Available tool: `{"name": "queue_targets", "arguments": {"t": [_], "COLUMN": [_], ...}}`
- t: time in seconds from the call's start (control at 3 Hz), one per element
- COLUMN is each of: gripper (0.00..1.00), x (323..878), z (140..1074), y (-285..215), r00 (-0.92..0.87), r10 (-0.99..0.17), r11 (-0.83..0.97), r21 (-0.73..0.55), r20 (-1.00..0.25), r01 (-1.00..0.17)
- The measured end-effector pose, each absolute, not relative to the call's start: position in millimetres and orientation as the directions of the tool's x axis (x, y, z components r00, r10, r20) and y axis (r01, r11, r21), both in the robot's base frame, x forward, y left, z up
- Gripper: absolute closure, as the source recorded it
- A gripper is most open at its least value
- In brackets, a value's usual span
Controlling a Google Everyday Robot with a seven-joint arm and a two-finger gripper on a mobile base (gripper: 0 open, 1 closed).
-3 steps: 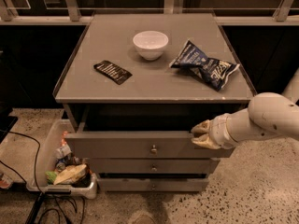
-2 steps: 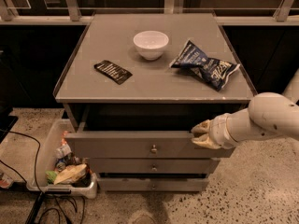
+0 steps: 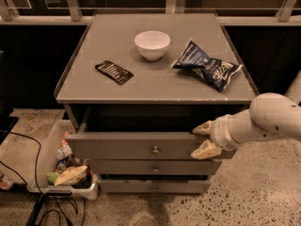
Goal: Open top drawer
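The top drawer [image 3: 136, 146] is a wide grey drawer with a small round metal knob [image 3: 154, 150] at the centre of its front. It stands pulled out from the grey cabinet, with a dark gap behind its front. My gripper [image 3: 203, 139] is at the right end of the drawer front. Its two tan fingers are spread apart, one [image 3: 202, 127] at the front's top edge and one [image 3: 205, 150] lower on the front. The white arm [image 3: 268, 119] comes in from the right.
On the cabinet top [image 3: 155, 86] lie a white bowl [image 3: 152, 44], a dark chip bag [image 3: 207, 70] and a black flat packet [image 3: 114, 72]. Two narrower drawers [image 3: 150, 168] sit below. A white bin of trash [image 3: 66, 171] and cables [image 3: 28, 192] are on the floor at left.
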State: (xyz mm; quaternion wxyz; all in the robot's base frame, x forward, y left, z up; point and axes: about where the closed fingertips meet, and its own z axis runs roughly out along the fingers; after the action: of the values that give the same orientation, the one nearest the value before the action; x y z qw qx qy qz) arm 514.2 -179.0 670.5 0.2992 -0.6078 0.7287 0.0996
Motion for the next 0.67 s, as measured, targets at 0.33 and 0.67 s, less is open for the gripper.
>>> {"name": "queue_targets", "arguments": {"t": [0.33,0.67], "gripper": [0.00,0.18], "x": [508.1,495.6], "z": [661.7,632.0], "y": [-183.0,-188.4], "r00": [-0.110,-0.160], "r10": [-0.823,-0.827], "r11": [0.256,0.269], "r21": [-0.191,-0.129], "r20": [-0.557,-0.539], "r01": [-0.948,-0.954]}}
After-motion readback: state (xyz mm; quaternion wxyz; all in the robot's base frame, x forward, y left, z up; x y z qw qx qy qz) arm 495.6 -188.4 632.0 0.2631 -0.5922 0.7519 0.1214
